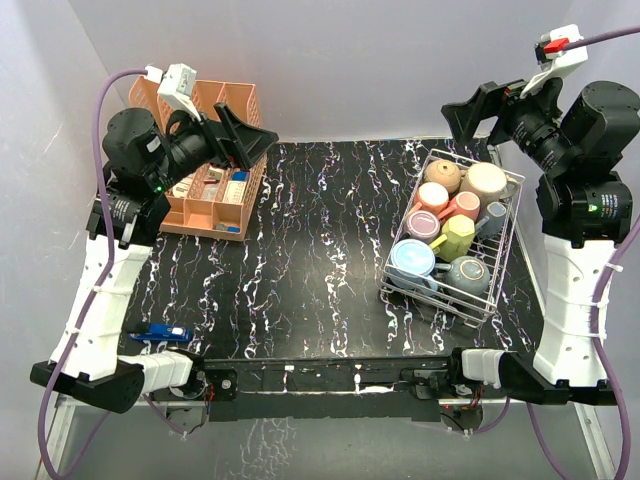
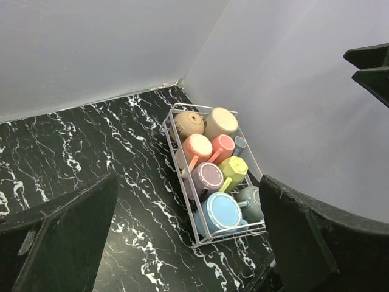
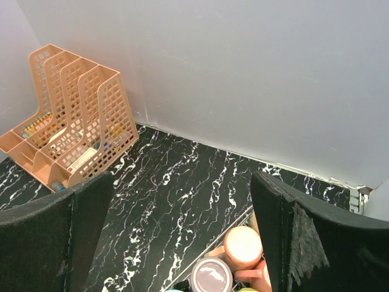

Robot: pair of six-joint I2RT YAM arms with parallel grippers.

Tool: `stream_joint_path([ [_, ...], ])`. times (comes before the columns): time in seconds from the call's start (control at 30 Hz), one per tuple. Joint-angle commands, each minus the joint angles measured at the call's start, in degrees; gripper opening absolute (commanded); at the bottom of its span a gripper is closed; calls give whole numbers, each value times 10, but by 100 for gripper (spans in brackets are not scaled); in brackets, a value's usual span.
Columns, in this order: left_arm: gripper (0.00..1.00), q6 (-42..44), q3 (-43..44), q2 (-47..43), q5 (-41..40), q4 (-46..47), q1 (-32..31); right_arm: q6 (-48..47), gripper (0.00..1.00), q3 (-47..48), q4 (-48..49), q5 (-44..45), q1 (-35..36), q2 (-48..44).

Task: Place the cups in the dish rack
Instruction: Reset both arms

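Observation:
The wire dish rack (image 1: 503, 262) stands on the right of the black marbled table and holds several cups, most of them upside down. Among them are a tan cup (image 1: 442, 174), a cream one (image 1: 484, 182), a mauve one (image 1: 423, 224), a yellow-green one (image 1: 457, 236), a light blue one (image 1: 412, 260) and a grey one (image 1: 467, 274). The left wrist view shows the same rack (image 2: 172, 148) from afar, the light blue cup (image 2: 222, 211) nearest. My left gripper (image 1: 248, 143) hangs open, high at the back left. My right gripper (image 1: 470, 118) hangs open above the rack's far end, empty.
A peach slotted organizer (image 1: 215, 180) with small items stands at the back left, under the left arm; the right wrist view shows this organizer (image 3: 73, 121) too. A small blue object (image 1: 160, 334) lies by the left arm's base. Grey walls close in the back and both sides.

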Motion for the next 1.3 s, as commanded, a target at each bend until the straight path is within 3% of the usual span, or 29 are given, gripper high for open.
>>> stream_joint_path([
  [0.0,97,-21,-6,-22,11,43,2,11,99,25,25,-10,-2,-9],
  [1.27,97,-44,-27,-39,50,73,2,7,99,12,31,0,-12,-28],
])
